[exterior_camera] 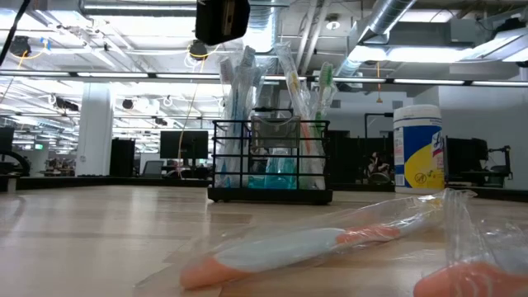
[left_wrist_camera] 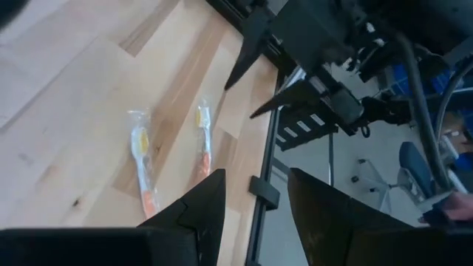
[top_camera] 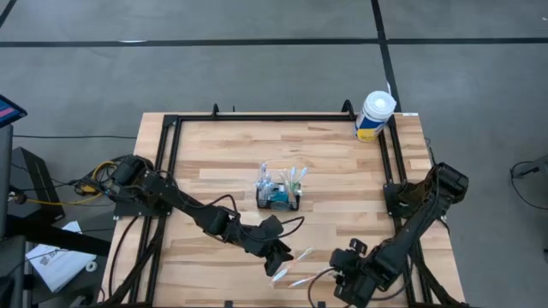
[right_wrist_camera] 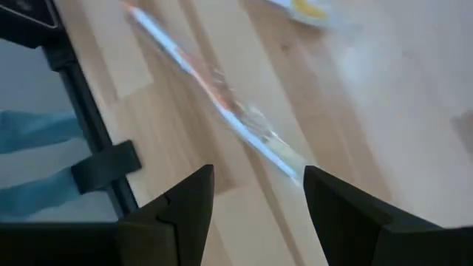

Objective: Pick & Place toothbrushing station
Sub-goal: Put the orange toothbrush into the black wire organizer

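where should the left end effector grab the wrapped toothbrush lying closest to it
Grip the wrapped toothbrush across the middle of its handle, coming straight down from above. It lies flat on the table, so only its narrow sides offer purchase. The left end effector is open beside it; the second toothbrush lies clear.

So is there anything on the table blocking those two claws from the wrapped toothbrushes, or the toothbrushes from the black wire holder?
Nothing visible does. The left gripper and right gripper, both open, hover near the two wrapped toothbrushes at the table's near edge. Bare wood lies between them and the toothbrushing station. The white tub stands off in a far corner.

Wooden table (top_camera: 223, 145): caddy (top_camera: 279, 198), tub (top_camera: 374, 116), 2 toothbrushes (top_camera: 292, 267)
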Motion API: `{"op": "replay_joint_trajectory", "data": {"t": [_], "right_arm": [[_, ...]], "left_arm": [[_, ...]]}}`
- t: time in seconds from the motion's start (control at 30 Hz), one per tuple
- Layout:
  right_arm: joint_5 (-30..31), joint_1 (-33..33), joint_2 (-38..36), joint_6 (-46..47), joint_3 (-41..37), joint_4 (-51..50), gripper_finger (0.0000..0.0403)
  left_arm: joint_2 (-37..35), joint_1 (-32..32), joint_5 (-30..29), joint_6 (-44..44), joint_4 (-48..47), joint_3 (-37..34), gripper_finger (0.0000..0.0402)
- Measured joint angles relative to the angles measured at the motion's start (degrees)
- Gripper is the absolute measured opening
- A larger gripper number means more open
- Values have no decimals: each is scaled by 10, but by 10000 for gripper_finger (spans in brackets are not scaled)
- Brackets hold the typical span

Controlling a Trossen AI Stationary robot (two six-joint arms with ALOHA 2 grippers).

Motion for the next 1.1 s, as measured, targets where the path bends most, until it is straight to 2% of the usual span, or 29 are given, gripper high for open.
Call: {"op": "replay_joint_trajectory", "data": {"t": [0.17, 0.27, 0.6, 0.9, 1.1], "right_arm": [[-35, -25, 0, -48, -28, 114, 200], [-51, -35, 0, -57, -48, 149, 200], [-103, -39, 0, -84, -104, 146, 200], [-210, -46, -4, -263, -120, 145, 199], [-229, -65, -4, -328, -120, 145, 188]], "left_arm": [[0, 8, 27, 27, 0, 0, 142], [0, 11, 37, 42, -1, 0, 142], [0, 14, 37, 57, -1, 0, 142], [0, 14, 28, 61, -1, 0, 142], [0, 14, 0, 62, 0, 0, 142]]}}
